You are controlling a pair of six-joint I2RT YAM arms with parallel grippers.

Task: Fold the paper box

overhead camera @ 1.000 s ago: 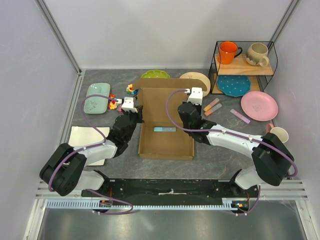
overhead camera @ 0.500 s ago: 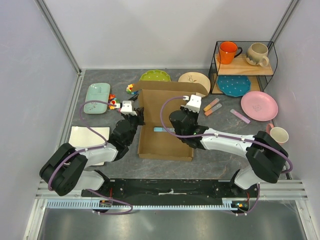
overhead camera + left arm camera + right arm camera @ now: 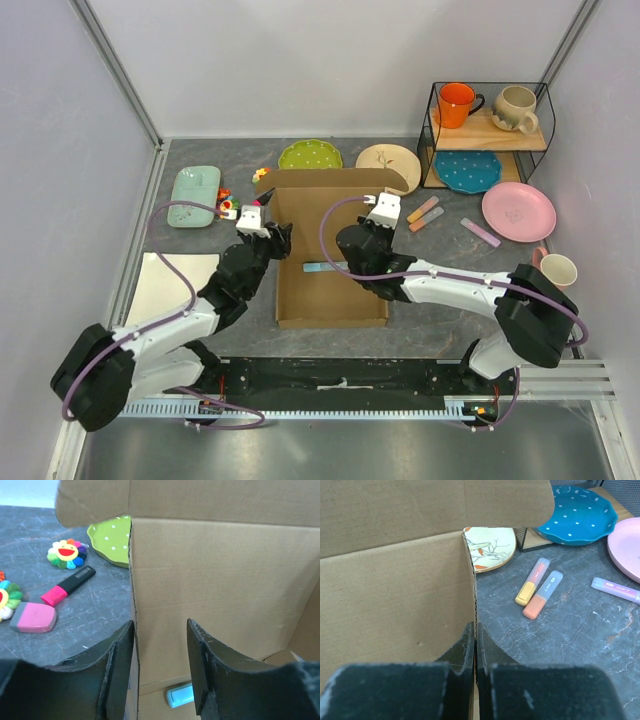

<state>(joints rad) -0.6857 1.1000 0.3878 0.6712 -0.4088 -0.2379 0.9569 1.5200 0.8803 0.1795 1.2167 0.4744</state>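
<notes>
My left pincer (image 3: 160,630) is released, its two black fingers (image 3: 120,670) standing about halfway apart. They straddle the left side of the plain brown corrugated cardboard paper box (image 3: 330,280). In the left wrist view a perforated cardboard edge runs down just beside the left finger, and I cannot tell whether they touch.

My right pincer (image 3: 475,630) is clenched. Its fingers meet on the thin edge of the paper box's right wall, which runs straight down into the slit between them, so the cardboard is pinched there.

The paper box sits in the middle of the dark grey marbled counter (image 3: 440,310), between my two arms. Its base lies flat and its far panel stands upright with a flap bent over the top. A small light blue marker (image 3: 322,268) lies inside on the base. A green dotted plate (image 3: 107,542) lies on the counter behind the box and a pink and black highlighter (image 3: 67,585) to the left of it.
</notes>
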